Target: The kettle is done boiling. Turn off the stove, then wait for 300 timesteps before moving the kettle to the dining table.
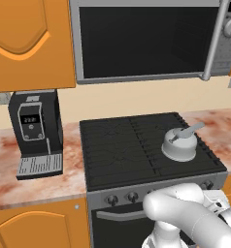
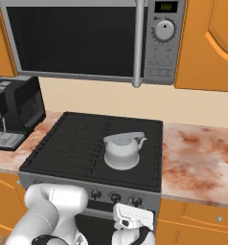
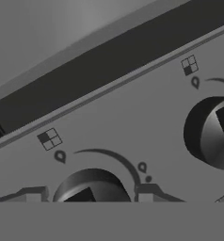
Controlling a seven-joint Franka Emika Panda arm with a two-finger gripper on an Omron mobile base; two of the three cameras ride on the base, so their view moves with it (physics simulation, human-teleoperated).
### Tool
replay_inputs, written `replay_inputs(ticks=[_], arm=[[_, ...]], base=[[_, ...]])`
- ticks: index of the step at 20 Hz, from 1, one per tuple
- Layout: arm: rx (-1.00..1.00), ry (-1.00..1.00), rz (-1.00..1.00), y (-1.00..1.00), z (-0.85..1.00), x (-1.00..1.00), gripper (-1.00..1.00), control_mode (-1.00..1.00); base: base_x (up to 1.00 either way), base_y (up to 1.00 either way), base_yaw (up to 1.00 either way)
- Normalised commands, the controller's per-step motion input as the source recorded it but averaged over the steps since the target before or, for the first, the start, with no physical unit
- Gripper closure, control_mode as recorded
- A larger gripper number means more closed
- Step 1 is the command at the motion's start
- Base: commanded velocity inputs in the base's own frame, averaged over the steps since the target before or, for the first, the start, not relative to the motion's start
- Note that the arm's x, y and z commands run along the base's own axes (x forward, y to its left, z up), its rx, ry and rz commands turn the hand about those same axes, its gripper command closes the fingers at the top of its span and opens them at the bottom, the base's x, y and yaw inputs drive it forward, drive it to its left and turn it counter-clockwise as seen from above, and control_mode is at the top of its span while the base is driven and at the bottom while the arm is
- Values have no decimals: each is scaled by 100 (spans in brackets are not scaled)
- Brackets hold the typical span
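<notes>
Kitchen: orange cabinets (image 1: 30, 43) and a pale wall frame the scene, with a marbled reddish surface (image 2: 202, 158) running either side of the stove (image 1: 137, 145).
Stove: black grated cooktop at the centre of both base views; its grey front panel (image 2: 94, 189) carries a row of small round knobs.
Kettle: the kettle (image 1: 179, 144), silver-grey and dome-shaped, stands upright on the right half of the cooktop, right of centre in the left base view and near the centre of the right base view, its slanted handle pointing to the upper right in the left base view.
Microwave: a dark-windowed microwave (image 2: 77, 38) hangs above the stove across the top of both base views.
Coffee machine: a black coffee machine (image 1: 35, 131) sits on the surface at the left, well apart from the kettle.
Arm: the white arm (image 1: 195, 218) bends low in front of the stove, at the bottom of both base views.
Pincer: in the hand view the pincer (image 3: 90, 195) is pressed close to the front panel, its two grey tips standing apart on either side of a knob (image 3: 88, 186) at the bottom centre; whether they touch the knob cannot be told.
Second knob: another knob (image 3: 212, 132) shows at the right edge of the hand view.
</notes>
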Motion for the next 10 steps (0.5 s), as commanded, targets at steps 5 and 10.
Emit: replay_inputs(ticks=[5,10], arm=[[0,0,0,0,0,-13,-100,-100],[0,0,0,-4,0,-19,-100,-100]], base=[[0,0,0],[0,0,0]])
